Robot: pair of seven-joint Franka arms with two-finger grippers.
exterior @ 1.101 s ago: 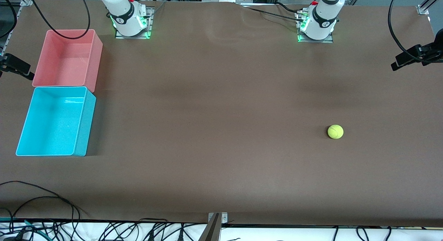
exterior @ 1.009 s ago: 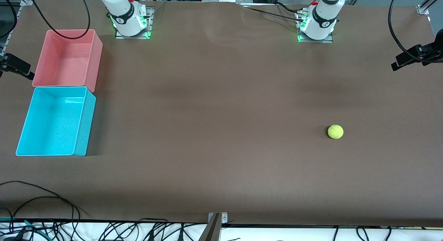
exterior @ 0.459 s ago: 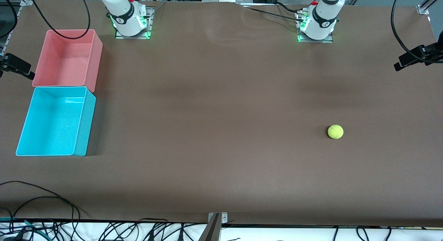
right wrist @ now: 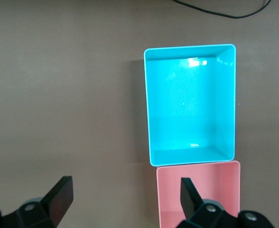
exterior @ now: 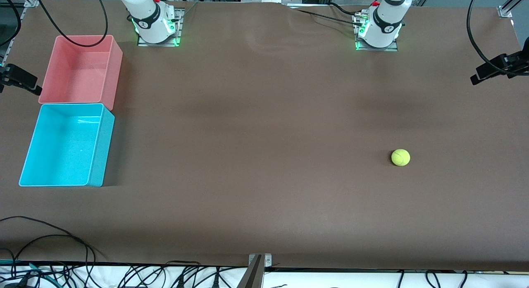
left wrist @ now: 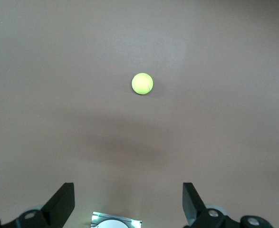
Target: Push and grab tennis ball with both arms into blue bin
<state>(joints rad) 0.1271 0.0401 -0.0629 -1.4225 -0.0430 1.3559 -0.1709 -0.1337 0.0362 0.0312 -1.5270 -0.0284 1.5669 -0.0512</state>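
Hovering high: right end effector (right wrist: 122,202), fingers wide apart, empty, above brown bench (exterior: 256,127) beside rectangular cyan-blue plastic bin (exterior: 66,144) and matching pink bin (exterior: 80,69), likely posted to receive. Left end effector (left wrist: 129,204), spread wide, empty, above bare bench; small fuzzy yellow-green tennis ball (exterior: 400,157) below, untouched, well apart from blue bin, probably needing push first.

Tennis ball (exterior: 400,157) fuzzy felt; blue bin (exterior: 96,149) glossy plastic; table (exterior: 264,114) matt.
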